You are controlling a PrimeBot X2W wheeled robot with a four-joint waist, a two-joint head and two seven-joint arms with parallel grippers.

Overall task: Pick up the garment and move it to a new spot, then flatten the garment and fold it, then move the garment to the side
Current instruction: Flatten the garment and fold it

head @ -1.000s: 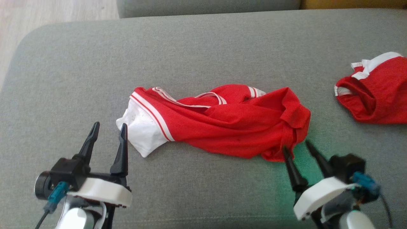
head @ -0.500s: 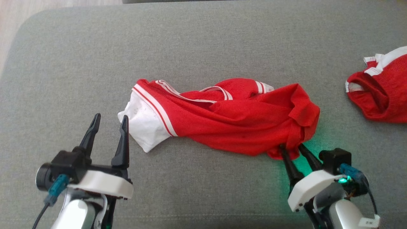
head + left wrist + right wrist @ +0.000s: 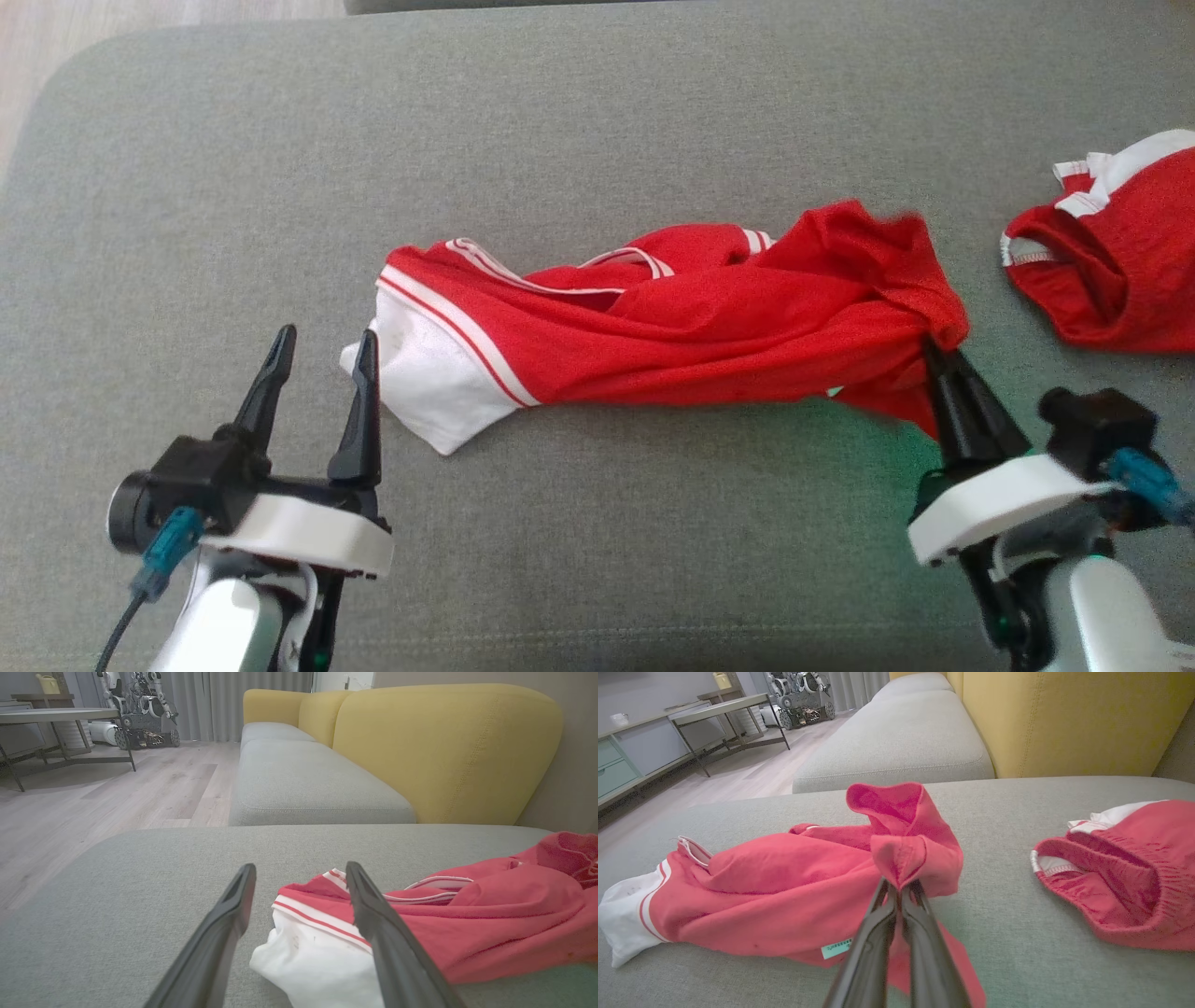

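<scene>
The garment (image 3: 672, 327) is a crumpled red piece with white stripes and a white end, stretched across the grey cushion (image 3: 579, 131). My right gripper (image 3: 934, 350) is shut on its red right end and holds that end lifted off the cushion; in the right wrist view the pinched fold (image 3: 901, 858) bunches above the closed fingers, with a small teal label (image 3: 836, 948) below. My left gripper (image 3: 322, 345) stands open just left of the white end (image 3: 425, 383), not touching it. In the left wrist view the white end (image 3: 313, 961) lies between and beyond the open fingers.
A second red and white garment (image 3: 1111, 261) lies at the cushion's right edge. Beyond the cushion are another grey seat (image 3: 303, 779), a yellow backrest (image 3: 444, 742), wooden floor (image 3: 117, 788), a table (image 3: 60, 716) and a parked robot (image 3: 140, 700).
My right gripper closed on the garment's right end and raised it up and to the right, stretching the cloth. The left gripper stayed open in place. The head camera shifted slightly.
</scene>
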